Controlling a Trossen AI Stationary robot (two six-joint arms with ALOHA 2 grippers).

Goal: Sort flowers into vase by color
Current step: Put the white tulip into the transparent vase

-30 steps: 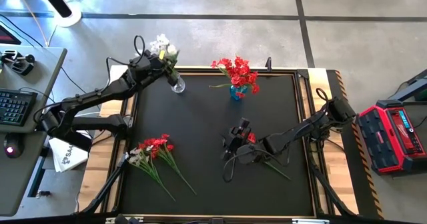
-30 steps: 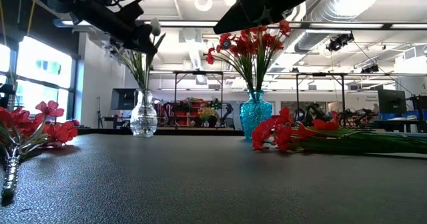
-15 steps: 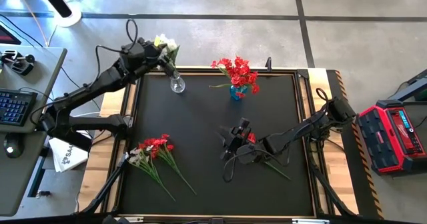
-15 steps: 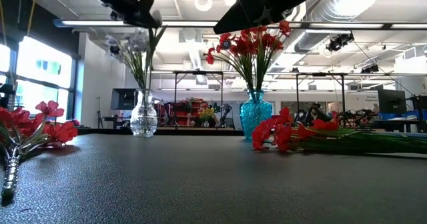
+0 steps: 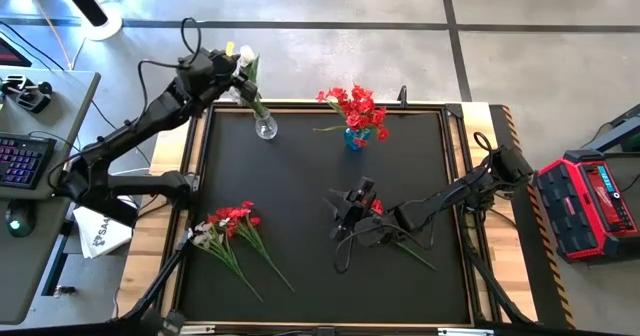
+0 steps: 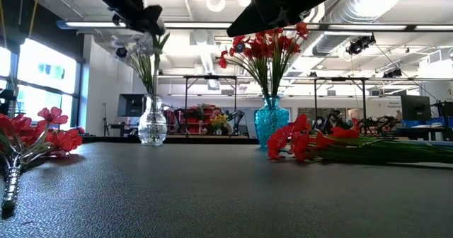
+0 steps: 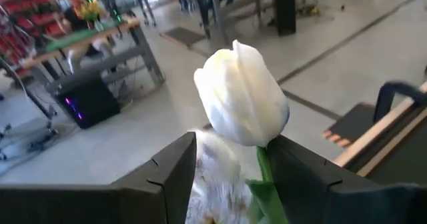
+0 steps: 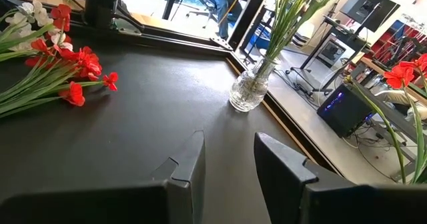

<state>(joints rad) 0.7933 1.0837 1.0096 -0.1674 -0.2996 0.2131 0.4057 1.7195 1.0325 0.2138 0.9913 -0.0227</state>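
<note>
Left wrist view shows a white tulip-like bloom (image 7: pixel 241 94) standing up between the left gripper (image 7: pixel 230 177)'s two dark fingers (image 7: pixel 170 174), its green stem (image 7: pixel 267 184) running down beside the far finger; the fingers stand open with a wide gap around the sprig, so they merely bracket it. From overhead, that gripper (image 5: pixel 232 64) is above the clear glass vase (image 5: pixel 265 127) at the mat's far left corner, among the white flowers (image 5: pixel 245 60) whose stems slant down into the vase. These sprigs are probably very light, with thin springy stems and soft cloth petals, so a hold on the stem below the bloom should serve better than squeezing the head; the glass vase looks tippy and would suffer from any sideways drag. Red blooms (image 5: pixel 352 106) fill the blue vase (image 5: pixel 355 138) nearby. A mixed bunch of red and white sprigs (image 5: pixel 228 228) lies at the mat's near left, and more red sprigs (image 5: pixel 378 208) lie just beside the right gripper (image 5: pixel 347 212), which hovers low over the black mat (image 5: pixel 300 176) with fingers parted and nothing between them.
</note>
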